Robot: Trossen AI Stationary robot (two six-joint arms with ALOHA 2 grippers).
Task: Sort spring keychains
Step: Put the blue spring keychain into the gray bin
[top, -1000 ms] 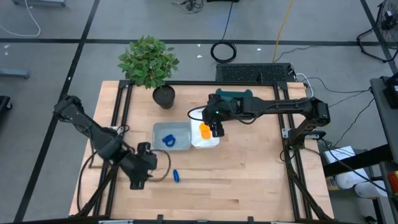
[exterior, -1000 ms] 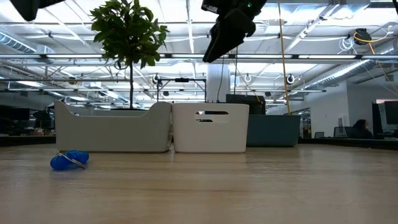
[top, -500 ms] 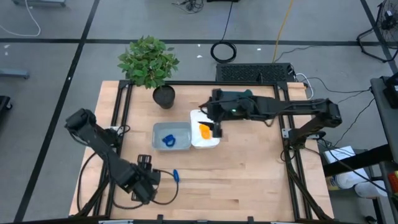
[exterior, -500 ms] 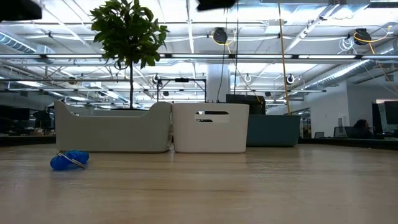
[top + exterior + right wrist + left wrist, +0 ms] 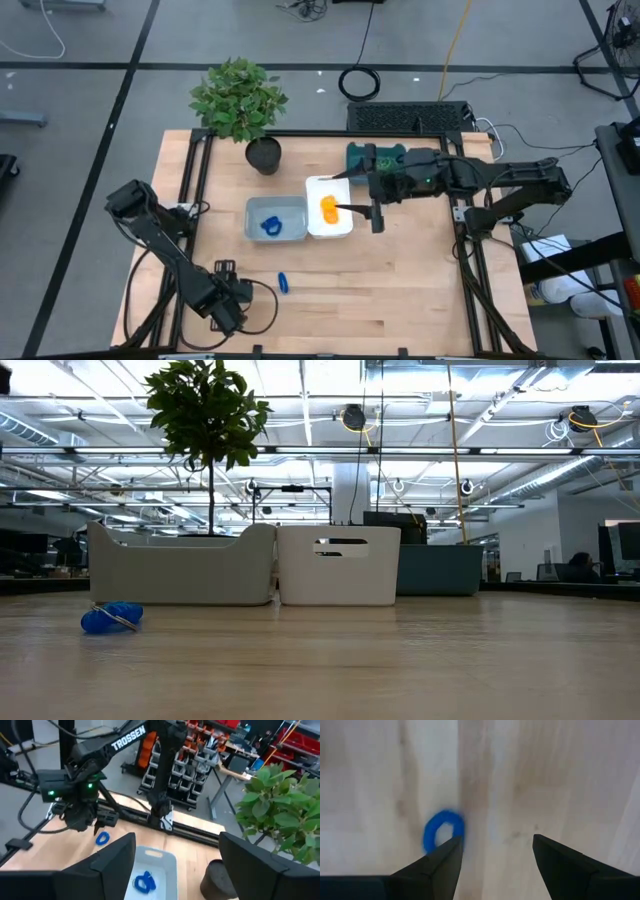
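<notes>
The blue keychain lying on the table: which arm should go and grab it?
Probably the left. Its open claw hangs right beside the loose blue keychain, which shows just ahead of its fingers. The right claw is open too, but far off, past the white tray.

Two trays [image 5: 276, 205] sit side by side mid-table [image 5: 400, 290], a potted plant [image 5: 240, 100] behind them.
</notes>
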